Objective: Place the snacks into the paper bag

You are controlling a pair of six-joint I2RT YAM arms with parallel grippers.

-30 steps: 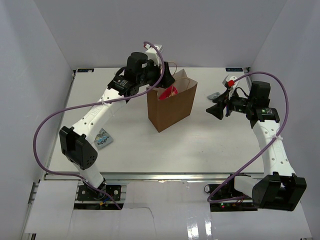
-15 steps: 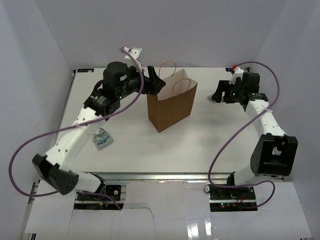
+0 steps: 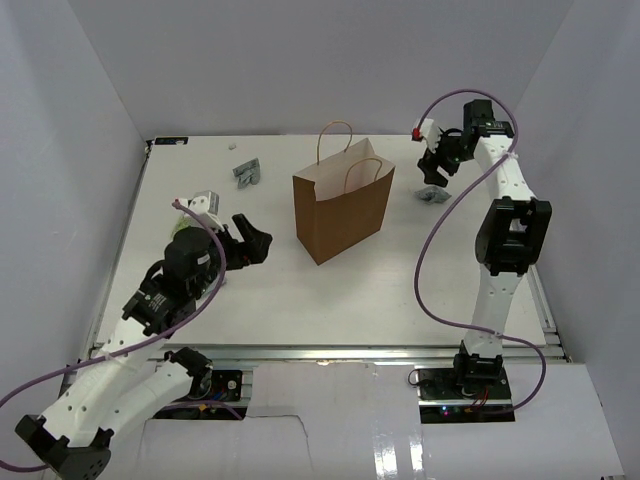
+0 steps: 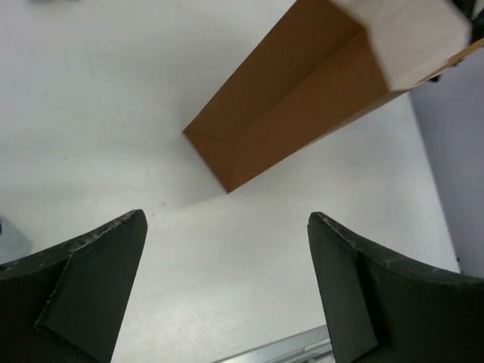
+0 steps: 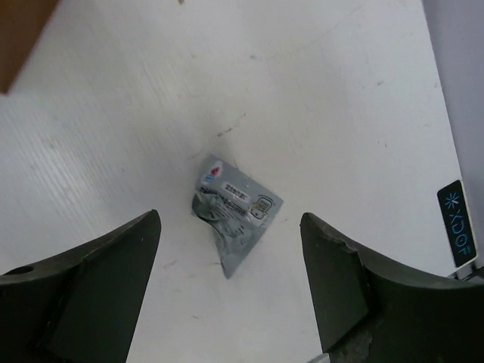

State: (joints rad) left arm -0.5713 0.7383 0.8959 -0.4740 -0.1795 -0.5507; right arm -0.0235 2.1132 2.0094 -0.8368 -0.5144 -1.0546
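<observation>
1. Currently my left end effector (image 4: 227,227) is spread wide and holds nothing. It points at the paper bag (image 4: 302,98) from the near left and is apart from it.
2. That paper bag stands upright around the middle of the table (image 3: 330,300), mouth open and both loop handles up.
3. My right end effector (image 3: 437,168) is also spread wide and empty, hanging over a silver packet (image 5: 233,204) that lies flat on the table right of the bag.
4. Seen from my right wrist, the packet sits between my two fingers (image 5: 91,280); they do not touch it.
5. Another grey packet (image 3: 247,172) lies to the far left of the bag, well apart from both end effectors.
</observation>
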